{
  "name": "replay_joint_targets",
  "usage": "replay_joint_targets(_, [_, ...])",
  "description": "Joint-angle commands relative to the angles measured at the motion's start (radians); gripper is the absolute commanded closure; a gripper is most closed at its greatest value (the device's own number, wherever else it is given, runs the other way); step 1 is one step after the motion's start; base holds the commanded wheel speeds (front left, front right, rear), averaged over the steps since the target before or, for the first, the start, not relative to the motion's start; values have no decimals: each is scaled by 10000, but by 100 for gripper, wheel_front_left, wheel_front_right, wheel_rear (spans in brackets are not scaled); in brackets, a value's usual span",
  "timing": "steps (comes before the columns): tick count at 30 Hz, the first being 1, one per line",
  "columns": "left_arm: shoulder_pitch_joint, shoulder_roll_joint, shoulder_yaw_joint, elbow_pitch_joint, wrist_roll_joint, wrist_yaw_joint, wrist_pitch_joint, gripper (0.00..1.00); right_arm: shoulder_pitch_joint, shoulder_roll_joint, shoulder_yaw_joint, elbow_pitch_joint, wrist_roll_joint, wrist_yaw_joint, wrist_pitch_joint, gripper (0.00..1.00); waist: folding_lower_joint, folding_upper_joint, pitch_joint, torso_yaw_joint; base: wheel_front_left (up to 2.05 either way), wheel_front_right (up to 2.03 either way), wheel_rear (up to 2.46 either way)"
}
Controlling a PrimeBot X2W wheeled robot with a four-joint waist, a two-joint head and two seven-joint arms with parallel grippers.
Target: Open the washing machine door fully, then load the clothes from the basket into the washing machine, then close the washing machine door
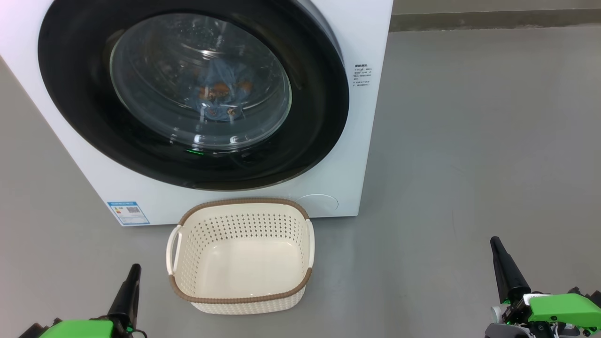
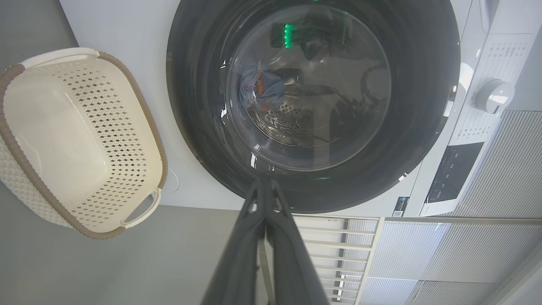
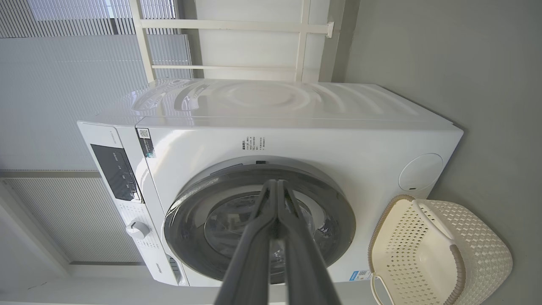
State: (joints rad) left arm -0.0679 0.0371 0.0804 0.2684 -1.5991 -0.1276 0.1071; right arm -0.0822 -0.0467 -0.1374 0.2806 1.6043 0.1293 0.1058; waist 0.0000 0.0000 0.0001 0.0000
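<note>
Here, perforated cream basket (image 1: 244, 224) fronts glossy round door (image 1: 319, 98).

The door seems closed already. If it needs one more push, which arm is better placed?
Likely left: the left claw, shut, faces the washing machine door, next to the basket, while the right claw is far off to the side.

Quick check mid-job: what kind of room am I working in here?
Probably a laundry or utility corner, perhaps a test room: a white front-loading washing machine stands on a smooth grey floor, a perforated basket sits before it, and slatted blinds hang behind.
</note>
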Motion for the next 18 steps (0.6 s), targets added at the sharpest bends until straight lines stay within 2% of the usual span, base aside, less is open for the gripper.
replay_joint_targets(1, [-483, 131, 353, -169, -79, -26, 73, 100, -340, -35, 216, -290, 27, 14, 87, 100, 0, 0, 0, 0, 0, 0, 0])
replay_joint_targets(18, [-483, 131, 354, -168, -79, -26, 73, 100, -340, -35, 216, -290, 27, 14, 87, 100, 0, 0, 0, 0, 0, 0, 0])
